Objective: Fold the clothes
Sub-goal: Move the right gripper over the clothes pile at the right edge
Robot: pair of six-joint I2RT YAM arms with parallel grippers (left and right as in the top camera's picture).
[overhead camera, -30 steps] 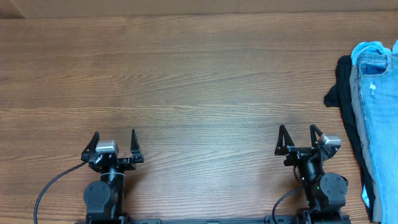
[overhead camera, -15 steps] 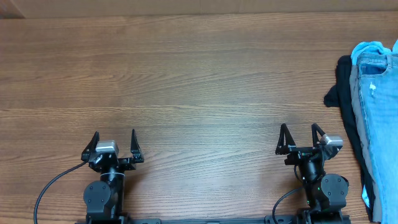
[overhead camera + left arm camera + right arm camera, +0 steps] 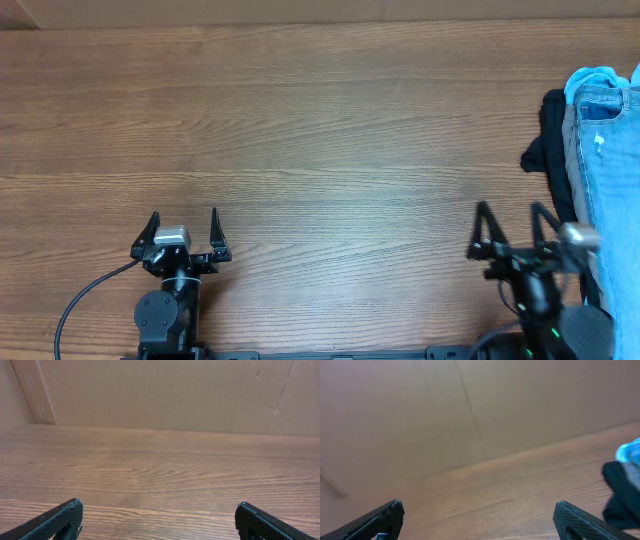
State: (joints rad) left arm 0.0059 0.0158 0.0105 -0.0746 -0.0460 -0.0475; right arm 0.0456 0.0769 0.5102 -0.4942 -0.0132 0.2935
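Clothes (image 3: pixel 600 160) sit in a pile at the far right edge of the bench (image 3: pixel 320 130), running off the right side of the overhead view, and neither claw touches them. Starting at the left, I see the left claw (image 3: pixel 183 214) at the near edge, pointing away from me, spread wide with nothing between its jaws. Its wrist camera shows both fingers (image 3: pixel 57 519) at the bottom corners, bare wood grain between them and a brown cardboard wall (image 3: pixel 160 395) at the far side. The middle of the bench is plain wood. Further right, the right claw (image 3: pixel 511 208) is also near the front edge, just left of the pile and apart from it. It looks a bit blurred from above, but the jaws plainly stand wide and hold nothing. In the pile, a black garment (image 3: pixel 552 140) lies at the bottom and sticks out furthest to the left. A grey garment (image 3: pixel 573 170) shows as a strip beside it. Faded light-blue jeans (image 3: pixel 612 170) lie on top, and a sky-blue garment (image 3: pixel 595 78) peeks out at the far end. From the right wrist camera I catch only the black edge and a sliver of sky-blue at the right border.
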